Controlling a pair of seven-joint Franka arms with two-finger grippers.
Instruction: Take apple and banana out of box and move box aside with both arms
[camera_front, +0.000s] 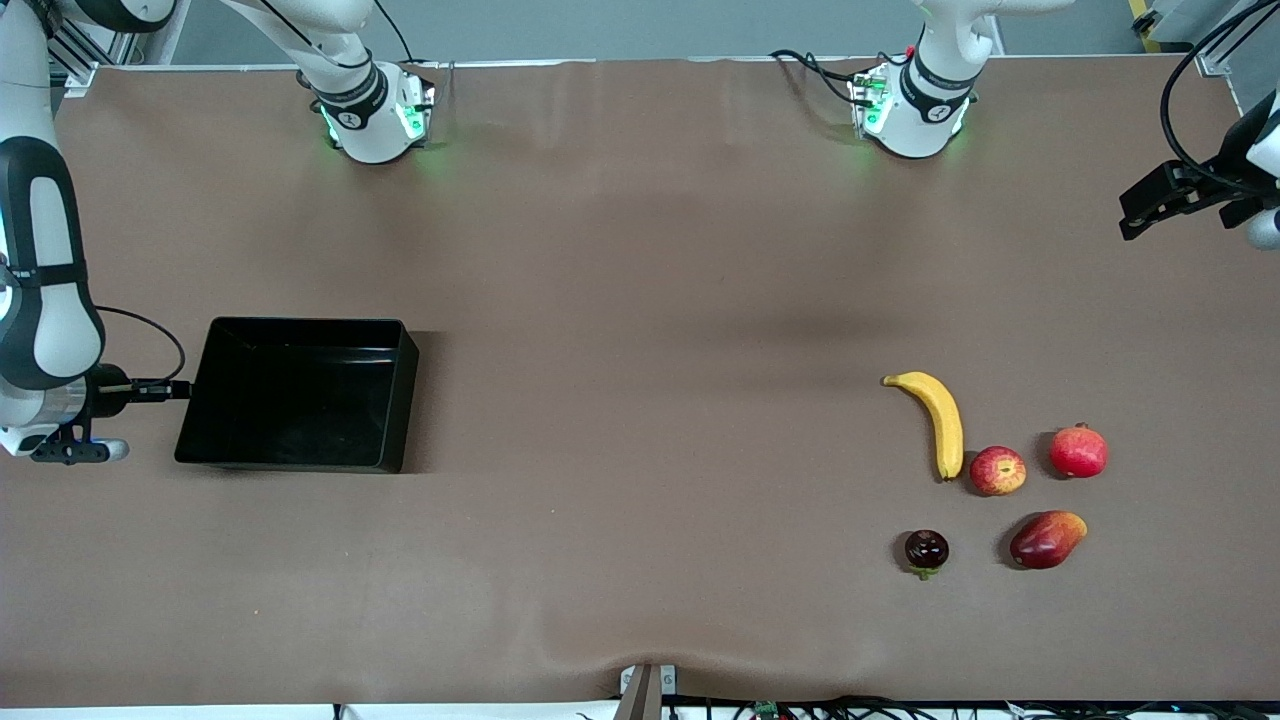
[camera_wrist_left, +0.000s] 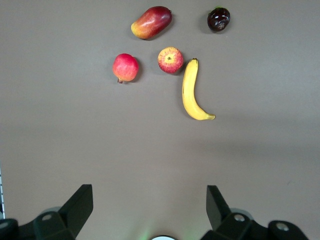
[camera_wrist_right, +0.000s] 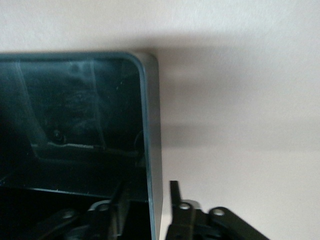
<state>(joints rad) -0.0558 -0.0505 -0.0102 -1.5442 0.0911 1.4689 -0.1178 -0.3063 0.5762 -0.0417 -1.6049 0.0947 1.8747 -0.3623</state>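
Observation:
The black box (camera_front: 290, 400) lies at the right arm's end of the table with nothing in it. My right gripper (camera_front: 180, 388) is at the box's end wall (camera_wrist_right: 152, 125) toward that end. It stands open, one finger inside the wall and one outside, with a gap to the wall. The yellow banana (camera_front: 940, 415) and the streaked apple (camera_front: 997, 470) lie side by side toward the left arm's end. My left gripper (camera_front: 1135, 215) hangs open and empty above that end of the table. Its wrist view looks down on the banana (camera_wrist_left: 190, 92) and apple (camera_wrist_left: 170, 60).
A red pomegranate (camera_front: 1078, 451) lies beside the apple. A red-yellow mango (camera_front: 1046, 539) and a dark round fruit (camera_front: 926, 550) lie nearer the front camera. Both arm bases stand along the table's edge farthest from the front camera.

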